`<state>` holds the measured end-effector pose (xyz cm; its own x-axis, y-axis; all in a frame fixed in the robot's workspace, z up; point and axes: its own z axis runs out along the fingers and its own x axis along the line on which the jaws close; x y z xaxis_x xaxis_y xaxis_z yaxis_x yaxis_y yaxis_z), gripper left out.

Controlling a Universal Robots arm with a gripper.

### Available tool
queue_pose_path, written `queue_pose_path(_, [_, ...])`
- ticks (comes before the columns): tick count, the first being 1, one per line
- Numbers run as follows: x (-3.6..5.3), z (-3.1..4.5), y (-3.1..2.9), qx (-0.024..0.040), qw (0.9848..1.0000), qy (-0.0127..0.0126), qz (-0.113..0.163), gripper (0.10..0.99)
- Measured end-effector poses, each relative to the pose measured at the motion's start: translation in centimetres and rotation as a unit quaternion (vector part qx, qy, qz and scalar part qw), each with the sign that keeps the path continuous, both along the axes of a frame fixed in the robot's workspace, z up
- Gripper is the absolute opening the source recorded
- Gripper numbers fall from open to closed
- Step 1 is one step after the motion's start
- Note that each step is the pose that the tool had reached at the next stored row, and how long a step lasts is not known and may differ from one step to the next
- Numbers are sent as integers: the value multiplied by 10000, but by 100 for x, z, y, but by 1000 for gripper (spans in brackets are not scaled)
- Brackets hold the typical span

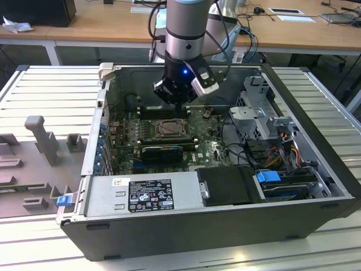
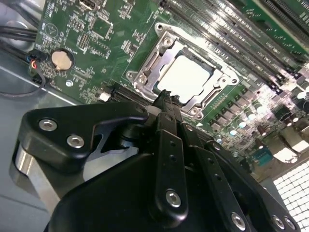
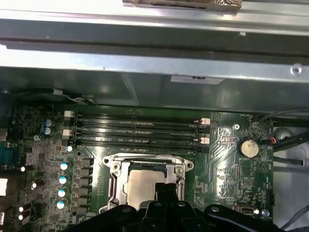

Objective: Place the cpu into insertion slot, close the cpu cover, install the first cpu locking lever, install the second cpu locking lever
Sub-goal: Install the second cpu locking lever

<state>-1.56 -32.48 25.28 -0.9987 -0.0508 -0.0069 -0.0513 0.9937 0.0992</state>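
Looking into the open computer case (image 1: 225,226) in the exterior view, you find your end effector (image 1: 176,100) hanging over the motherboard (image 1: 211,148), just above the socket. Its fingertips meet in both wrist views — closed, with nothing between them. The cpu (image 2: 186,77) already lies in the insertion slot, its pale top showing through the square opening of the cpu cover (image 2: 145,79), which lies flat around it. In the first wrist view, black fingers (image 3: 166,195) hide the near edge of the cpu (image 3: 142,182). Locking levers — lying down along the sides of the socket.
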Motion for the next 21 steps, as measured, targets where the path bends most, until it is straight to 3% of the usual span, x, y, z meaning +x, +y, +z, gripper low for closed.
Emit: queue_pose_path(21, [0, 0, -184, 0, 10000, 0, 0, 106])
